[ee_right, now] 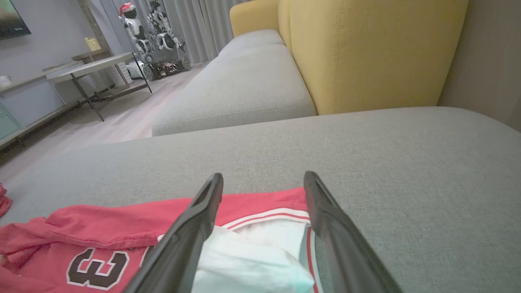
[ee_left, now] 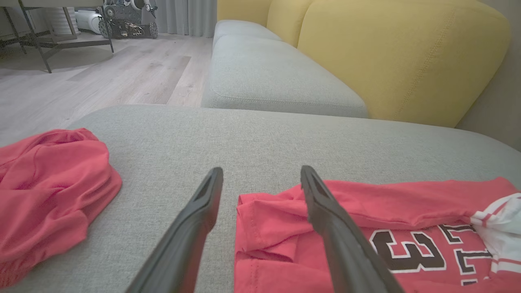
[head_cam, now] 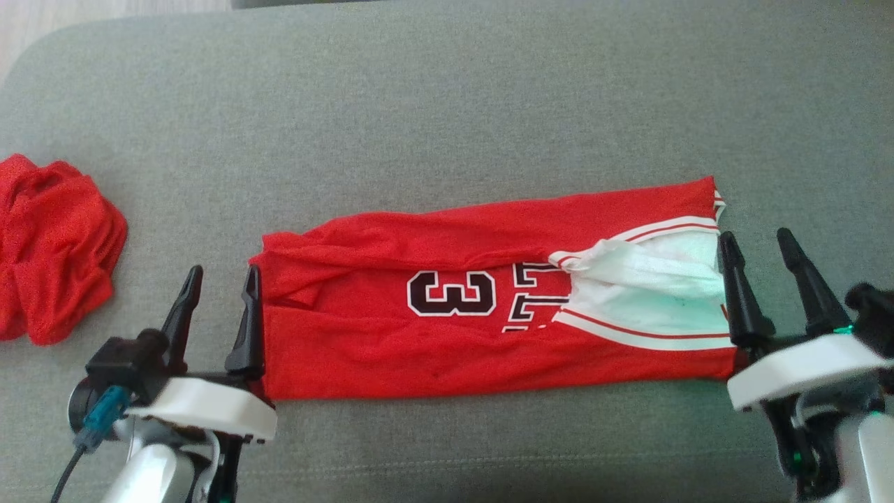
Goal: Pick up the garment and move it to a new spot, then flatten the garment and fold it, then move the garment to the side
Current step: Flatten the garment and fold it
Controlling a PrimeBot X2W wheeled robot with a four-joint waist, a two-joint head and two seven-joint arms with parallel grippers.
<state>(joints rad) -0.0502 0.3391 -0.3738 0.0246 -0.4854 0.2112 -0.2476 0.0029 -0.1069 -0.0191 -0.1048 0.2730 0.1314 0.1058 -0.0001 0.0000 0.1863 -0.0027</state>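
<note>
The garment (head_cam: pixel 447 314) is a red jersey with a black and white "3", red-striped white trim and a white inner lining, lying folded into a long strip across the grey cushion (head_cam: pixel 447 105). My left gripper (head_cam: pixel 222 278) stands open at its left end, the right finger touching the cloth's edge. In the left wrist view the open fingers of the left gripper (ee_left: pixel 262 175) straddle the garment's (ee_left: pixel 366 219) left edge. My right gripper (head_cam: pixel 760 243) is open at the garment's right end. The right wrist view has the right gripper (ee_right: pixel 263 181) over the white trim of the garment (ee_right: pixel 260 244).
A second red cloth (head_cam: pixel 49 244) lies crumpled at the cushion's left edge, also seen as a red cloth (ee_left: pixel 49 183) from the left wrist. Beyond stand a yellow sofa back (ee_left: pixel 399 57), another grey seat (ee_left: pixel 268 73), wooden floor and a parked robot (ee_right: pixel 154 36).
</note>
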